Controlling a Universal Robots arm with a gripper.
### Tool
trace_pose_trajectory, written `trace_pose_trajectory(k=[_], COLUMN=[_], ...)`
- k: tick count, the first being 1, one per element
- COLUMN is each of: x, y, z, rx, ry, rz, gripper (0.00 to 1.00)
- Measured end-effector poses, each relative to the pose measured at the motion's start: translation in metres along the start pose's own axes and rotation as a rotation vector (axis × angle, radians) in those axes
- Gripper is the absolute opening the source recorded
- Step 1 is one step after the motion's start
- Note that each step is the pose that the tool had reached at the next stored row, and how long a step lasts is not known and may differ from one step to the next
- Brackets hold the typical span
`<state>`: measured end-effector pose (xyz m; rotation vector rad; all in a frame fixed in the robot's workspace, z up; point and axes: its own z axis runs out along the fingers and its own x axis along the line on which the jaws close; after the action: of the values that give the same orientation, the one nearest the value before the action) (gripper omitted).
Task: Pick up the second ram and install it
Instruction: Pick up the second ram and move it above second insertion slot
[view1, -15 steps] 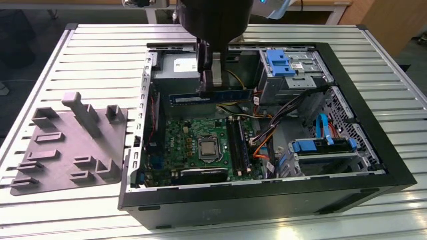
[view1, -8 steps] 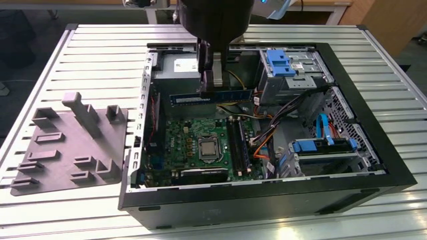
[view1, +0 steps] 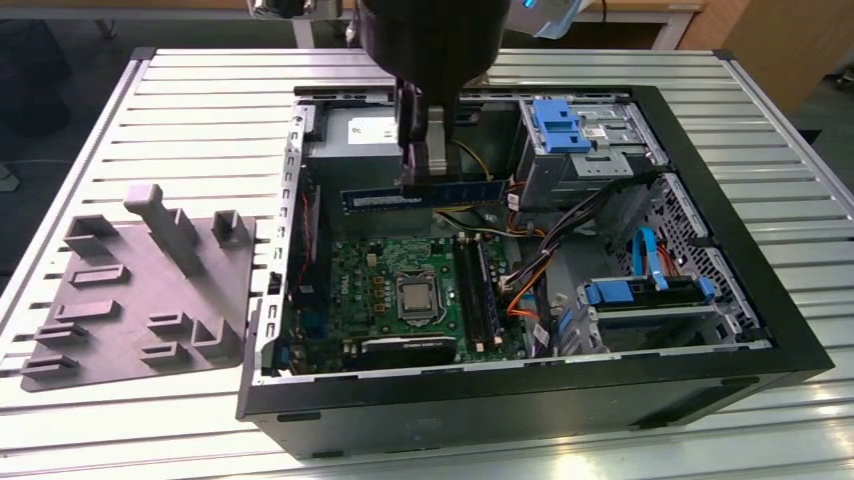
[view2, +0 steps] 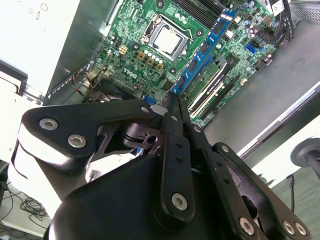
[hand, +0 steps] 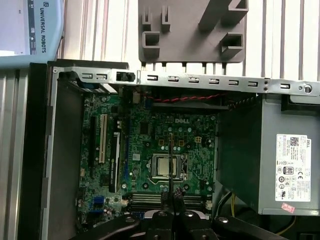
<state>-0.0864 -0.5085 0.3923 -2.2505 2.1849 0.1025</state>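
My gripper (view1: 422, 178) is shut on the second ram (view1: 461, 191), a long blue-edged stick held level above the open computer case, over the far edge of the green motherboard (view1: 380, 270). In the second wrist view the stick (view2: 202, 50) reaches out from the closed fingertips (view2: 172, 107) over the board, beside the long memory sockets (view2: 220, 92). One socket there holds a green stick (view2: 210, 82). The first wrist view shows the held stick edge-on (hand: 170, 160) above the processor (hand: 167, 166). The sockets (view1: 478, 295) lie below the stick, nearer the camera in the exterior view.
A grey moulded tray (view1: 140, 290) with upright posts lies on the slatted table at the exterior view's left. Inside the case are a grey power supply (view1: 350, 135), coloured cables (view1: 534, 275) and blue drive brackets (view1: 561, 125). The case's black walls (view1: 747, 280) ring the board.
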Motion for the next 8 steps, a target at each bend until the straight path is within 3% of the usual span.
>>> trace_pose_trajectory(k=[8], x=[0.0001], y=[-0.0012], z=[0.0018], rx=[0.0000], ry=[0.0000], rz=[0.000], gripper=[0.12])
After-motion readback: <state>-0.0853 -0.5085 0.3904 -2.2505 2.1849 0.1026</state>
